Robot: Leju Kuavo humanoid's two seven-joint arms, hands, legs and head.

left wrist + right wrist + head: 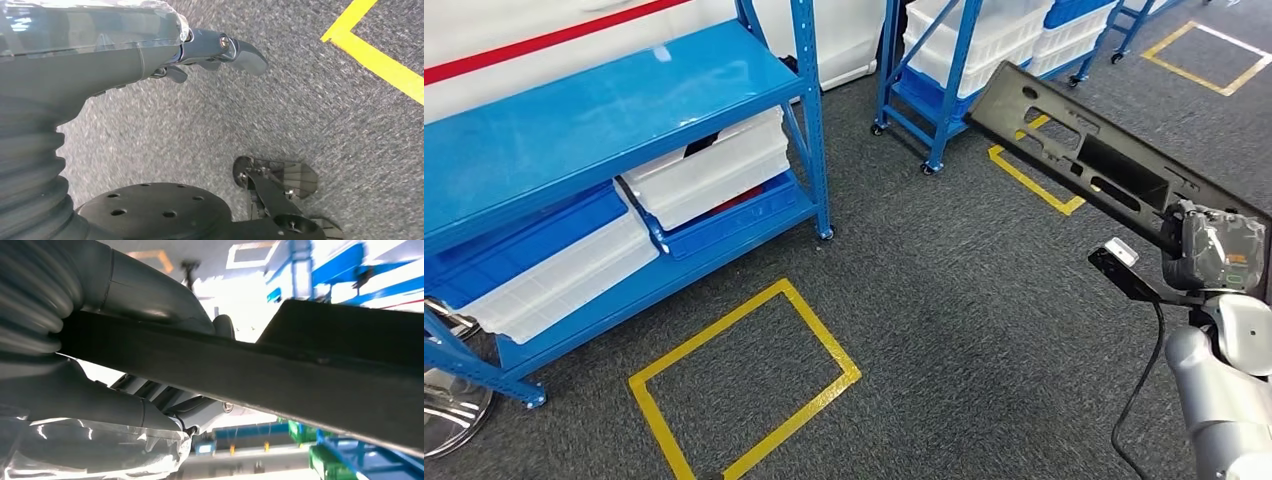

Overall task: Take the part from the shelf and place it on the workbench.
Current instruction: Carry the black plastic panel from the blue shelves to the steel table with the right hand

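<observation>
The right robot hand [1214,250] held a long, flat black part [1084,155] at one end, its fingers closed around that end, so the part reached up and away from the robot over the grey carpet floor [964,300], clear of any surface. The part was a thin panel with several cut-out slots and a larger rectangular opening near its middle. In the right wrist view the same part [280,370] crossed the picture as a dark bar with the thumb [150,295] lying on one face and the darker fingers [170,400] on the other. The left robot hand [220,50] hung low above the carpet and held nothing; its fingers looked loosely curled, though how far could not be told. To the robot's left stood a blue shelf [604,110] carrying white bins [714,170] and blue bins [724,225] on its lower level. A second blue shelf [944,80] with more white bins [994,35] stood farther ahead, just beyond the far end of the part. Yellow tape [744,390] marked a rectangle on the floor in front of the nearer shelf, and other yellow tape [1034,185] lay under the part.
</observation>
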